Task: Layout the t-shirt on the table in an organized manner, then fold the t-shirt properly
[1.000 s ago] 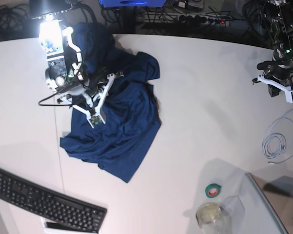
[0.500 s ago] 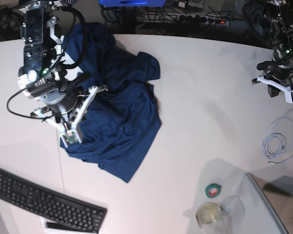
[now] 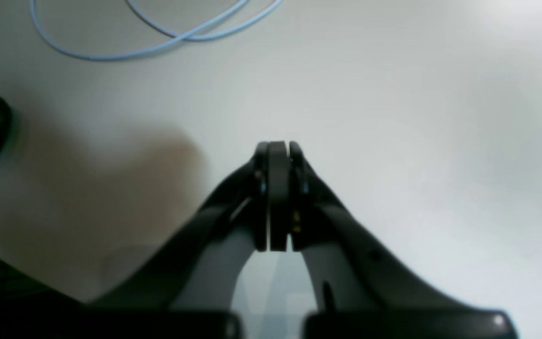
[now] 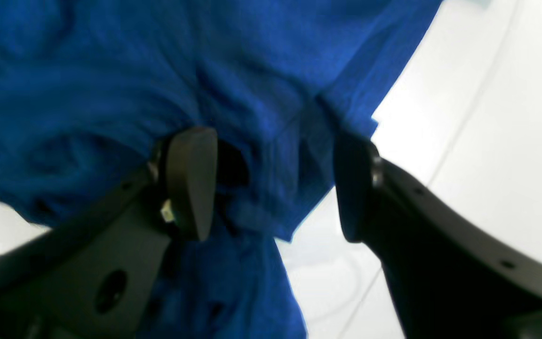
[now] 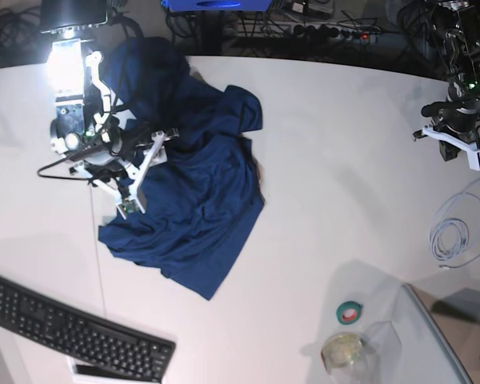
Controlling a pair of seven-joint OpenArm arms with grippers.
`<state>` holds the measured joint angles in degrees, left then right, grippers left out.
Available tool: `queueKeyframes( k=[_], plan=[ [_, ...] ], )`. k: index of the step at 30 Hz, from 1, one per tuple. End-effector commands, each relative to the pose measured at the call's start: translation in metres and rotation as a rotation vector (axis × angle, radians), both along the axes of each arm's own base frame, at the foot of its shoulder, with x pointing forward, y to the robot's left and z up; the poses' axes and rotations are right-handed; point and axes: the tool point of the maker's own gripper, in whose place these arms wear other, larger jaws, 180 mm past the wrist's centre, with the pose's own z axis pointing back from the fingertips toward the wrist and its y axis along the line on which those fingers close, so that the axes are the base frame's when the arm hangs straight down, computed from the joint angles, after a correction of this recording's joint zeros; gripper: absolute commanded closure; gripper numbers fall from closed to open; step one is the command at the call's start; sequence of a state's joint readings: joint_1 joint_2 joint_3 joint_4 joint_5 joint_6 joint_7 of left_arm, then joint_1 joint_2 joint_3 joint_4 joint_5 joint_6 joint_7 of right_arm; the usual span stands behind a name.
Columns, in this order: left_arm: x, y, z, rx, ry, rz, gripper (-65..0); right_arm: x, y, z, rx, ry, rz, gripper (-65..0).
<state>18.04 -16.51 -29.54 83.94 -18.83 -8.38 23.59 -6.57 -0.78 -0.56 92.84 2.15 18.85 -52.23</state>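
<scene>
Keyboard [image 5: 76, 330] lies at the near left corner of the table [image 5: 328, 184]. Above it, the right gripper [image 4: 271, 188] stands wide open over the t-shirt [image 5: 188, 184] (crumpled, on the table's left half). Far right, the left gripper [image 3: 278, 155] hangs pinched together on nothing, near a coiled cable [image 5: 456, 228].

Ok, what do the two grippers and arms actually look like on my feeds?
The right gripper has matte black arched fingers with rounded dark pads. From the base view its frame is white, with a green circuit board, a black cable loop and a bright lamp above. The left gripper is likewise black-fingered, on a black arm with white frame pieces.
</scene>
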Motion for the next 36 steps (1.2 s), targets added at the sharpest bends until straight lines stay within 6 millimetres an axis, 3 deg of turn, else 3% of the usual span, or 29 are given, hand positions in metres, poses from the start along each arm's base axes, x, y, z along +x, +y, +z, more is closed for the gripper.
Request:
queueKeyframes(
  k=[1,6,10,12,15,16,18,24,29,36],
  plan=[
    [0.005,0.007,0.011,0.025,-0.032,-0.004,0.0,0.008,0.003,0.007,0.012,-0.033,0.021,-33.6],
    [0.004,0.007,0.010,0.025,-0.028,-0.004,0.0,0.004,0.012,-0.003,0.030,0.002,0.045,-32.0],
    [0.004,0.006,0.010,0.025,-0.028,-0.005,0.0,0.006,0.004,-0.008,0.034,0.015,0.013,-31.8],
    [0.004,0.006,0.010,0.025,-0.028,-0.005,0.0,0.007,0.004,-0.010,0.036,0.023,0.035,-26.0],
    [0.004,0.006,0.010,0.025,-0.028,-0.005,0.0,0.003,0.011,-0.013,0.044,0.035,0.114,-2.9],
    [0.004,0.006,0.010,0.025,-0.028,-0.005,0.0,0.002,0.012,-0.014,0.046,0.037,0.130,0.0],
    [0.004,0.006,0.010,0.025,-0.028,-0.005,0.0,0.003,0.008,-0.011,0.045,0.026,0.123,-1.4],
    [0.003,0.006,0.010,0.025,-0.026,-0.005,0.0,0.021,-0.029,0.028,-0.004,-0.081,0.027,-0.6],
    [0.005,0.006,0.011,0.025,-0.029,-0.005,0.0,0.035,-0.057,0.076,-0.075,-0.191,-0.028,-0.6],
    [0.007,0.006,0.013,0.030,-0.034,-0.008,0.0,0.068,-0.116,0.126,-0.216,-0.297,-0.086,-0.6]
  ],
)
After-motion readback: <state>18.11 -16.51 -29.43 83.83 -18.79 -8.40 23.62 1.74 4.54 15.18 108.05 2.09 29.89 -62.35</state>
